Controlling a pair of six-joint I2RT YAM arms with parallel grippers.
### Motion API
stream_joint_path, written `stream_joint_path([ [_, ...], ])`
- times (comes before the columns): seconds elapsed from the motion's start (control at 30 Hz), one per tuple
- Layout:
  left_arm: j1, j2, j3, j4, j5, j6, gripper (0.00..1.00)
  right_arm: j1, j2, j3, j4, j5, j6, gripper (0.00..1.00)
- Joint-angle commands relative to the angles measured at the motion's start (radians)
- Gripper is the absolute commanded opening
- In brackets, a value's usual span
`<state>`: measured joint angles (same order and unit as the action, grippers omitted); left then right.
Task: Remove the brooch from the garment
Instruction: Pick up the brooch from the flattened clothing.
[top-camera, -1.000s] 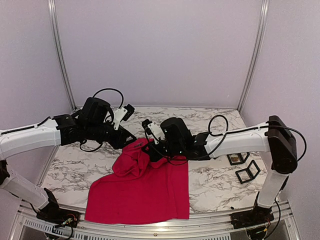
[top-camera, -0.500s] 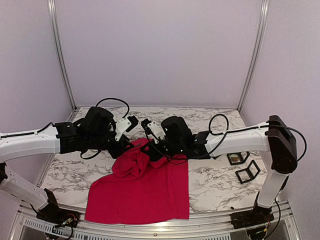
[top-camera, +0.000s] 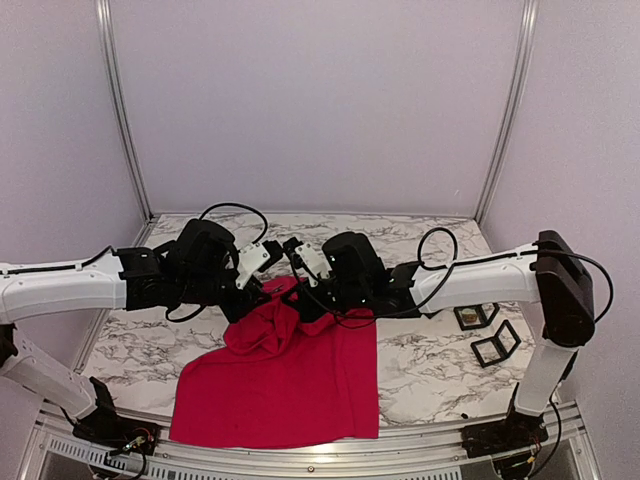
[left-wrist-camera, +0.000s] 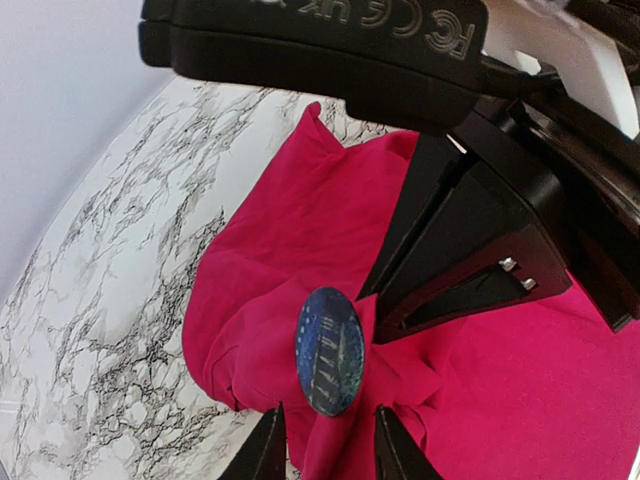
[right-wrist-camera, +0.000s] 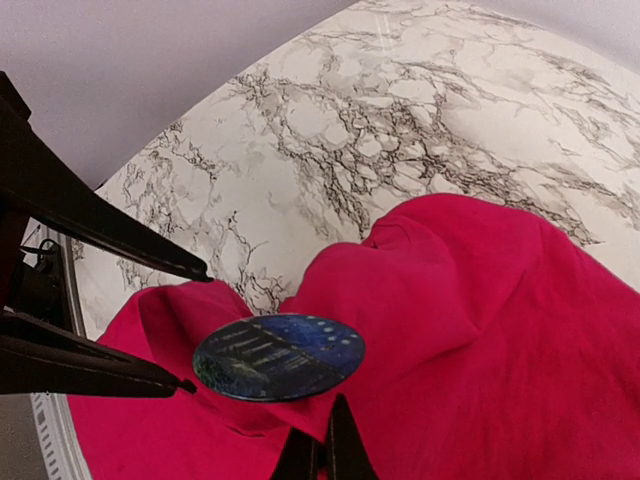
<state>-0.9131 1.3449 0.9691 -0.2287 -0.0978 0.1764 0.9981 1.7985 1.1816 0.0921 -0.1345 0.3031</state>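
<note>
Two arms meet over one red shirt (top-camera: 290, 385) on the marble counter (top-camera: 430, 365). The right end effector (right-wrist-camera: 322, 440) is clamped on a fold of cloth just beneath the single brooch (right-wrist-camera: 278, 357), a round dark-blue disc. It appears to raise that patch off the counter so that the disc stands clear and the fabric around it is taut. The left end effector (left-wrist-camera: 330, 415) faces it with fingers (left-wrist-camera: 268, 445) apart. The brooch sits just ahead of the tips, in line with the gap, not yet gripped. The placing suggests a pinch on the disc comes next, with the right bracing the shirt against the pull. Near the right arm's base lie two small black frames (top-camera: 475, 318), well apart from both end effectors.
</note>
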Motion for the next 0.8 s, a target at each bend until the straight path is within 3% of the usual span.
stream_joint_path([
  [0.0,-0.016,0.020,0.023,0.005,-0.015,0.016,0.31,-0.010,-0.019,0.034,0.017,-0.011,0.008,0.00],
  [0.77,-0.018,0.068,0.052,0.059,-0.039,0.015,0.13,-0.009,-0.009,0.034,0.017,-0.024,0.007,0.00],
])
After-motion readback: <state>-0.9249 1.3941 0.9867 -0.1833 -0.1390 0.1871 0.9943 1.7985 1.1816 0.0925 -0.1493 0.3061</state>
